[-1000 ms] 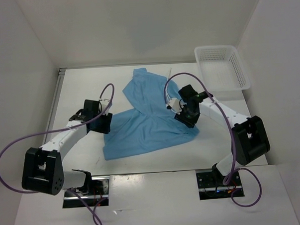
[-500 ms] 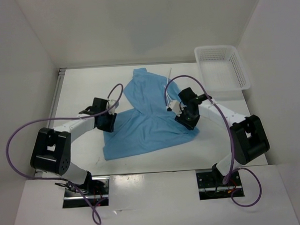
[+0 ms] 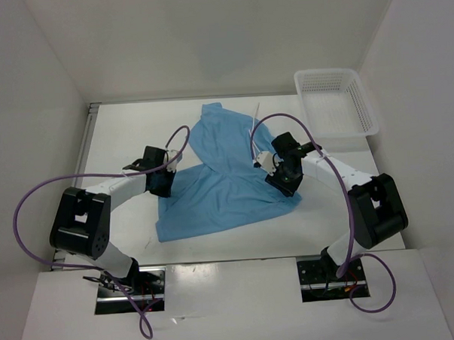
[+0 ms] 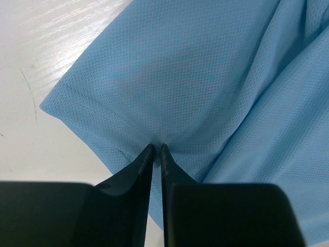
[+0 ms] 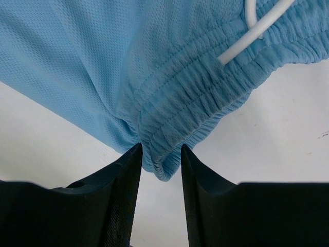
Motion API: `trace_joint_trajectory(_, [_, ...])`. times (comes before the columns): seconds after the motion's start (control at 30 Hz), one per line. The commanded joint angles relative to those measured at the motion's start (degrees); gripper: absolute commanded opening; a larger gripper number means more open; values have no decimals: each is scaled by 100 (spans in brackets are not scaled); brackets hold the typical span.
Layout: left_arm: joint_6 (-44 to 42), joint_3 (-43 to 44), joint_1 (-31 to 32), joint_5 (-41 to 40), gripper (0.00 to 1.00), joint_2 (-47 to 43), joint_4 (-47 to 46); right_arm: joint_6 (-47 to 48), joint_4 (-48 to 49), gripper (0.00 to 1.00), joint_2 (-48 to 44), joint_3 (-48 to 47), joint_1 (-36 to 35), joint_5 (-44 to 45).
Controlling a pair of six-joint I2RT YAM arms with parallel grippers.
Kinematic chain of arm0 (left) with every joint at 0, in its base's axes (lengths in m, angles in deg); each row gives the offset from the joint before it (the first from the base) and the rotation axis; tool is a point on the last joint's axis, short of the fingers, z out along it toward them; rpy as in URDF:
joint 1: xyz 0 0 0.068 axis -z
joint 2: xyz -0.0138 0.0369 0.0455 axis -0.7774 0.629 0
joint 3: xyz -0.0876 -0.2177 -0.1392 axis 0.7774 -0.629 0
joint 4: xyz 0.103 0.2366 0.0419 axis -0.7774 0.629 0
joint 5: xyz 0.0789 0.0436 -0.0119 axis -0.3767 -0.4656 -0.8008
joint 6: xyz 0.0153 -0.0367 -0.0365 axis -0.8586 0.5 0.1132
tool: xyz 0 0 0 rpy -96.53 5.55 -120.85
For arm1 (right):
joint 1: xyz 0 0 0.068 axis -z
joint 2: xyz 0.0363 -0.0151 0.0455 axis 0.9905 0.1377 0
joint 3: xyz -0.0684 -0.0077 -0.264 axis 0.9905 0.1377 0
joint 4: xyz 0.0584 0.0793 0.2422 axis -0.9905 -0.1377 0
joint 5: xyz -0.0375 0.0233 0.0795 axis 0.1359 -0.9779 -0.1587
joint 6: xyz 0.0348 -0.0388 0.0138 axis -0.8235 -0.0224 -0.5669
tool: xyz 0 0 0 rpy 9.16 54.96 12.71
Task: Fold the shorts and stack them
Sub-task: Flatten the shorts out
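Note:
The sky-blue shorts (image 3: pixel 220 181) lie spread and rumpled in the middle of the table, one leg reaching to the back. Their white drawstring (image 3: pixel 256 112) trails off at the back. My left gripper (image 3: pixel 162 185) is at the shorts' left edge. In the left wrist view it (image 4: pixel 157 146) is shut and pinches the fabric just inside the hem (image 4: pixel 92 105). My right gripper (image 3: pixel 285 181) is at the shorts' right edge. In the right wrist view it (image 5: pixel 160 146) is open, with a corner of the gathered waistband (image 5: pixel 169 134) between its fingers and the drawstring (image 5: pixel 257 23) beyond.
A white mesh basket (image 3: pixel 335 101) stands at the back right corner, against the right wall. White walls close in the table on the left, back and right. Purple cables loop over both arms.
My left arm has drawn in and its gripper has moved right onto the shorts' left edge. My right gripper has shifted only slightly. The shorts lie much as before.

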Motion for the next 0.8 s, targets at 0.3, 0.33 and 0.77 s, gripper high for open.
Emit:
trace_joint_trajectory(0.3, [-21,270,35,-145,24,-162,2,61,225,40,21,243,29,-5])
trace_joint_trajectory(0.33, [-21,270,35,-145,24,-162,3,62,225,40,21,330,29,65])
trace_joint_trajectory(0.77, [-21,165,35,-145,0,-162,3,62,278,40,-32,348,29,118])
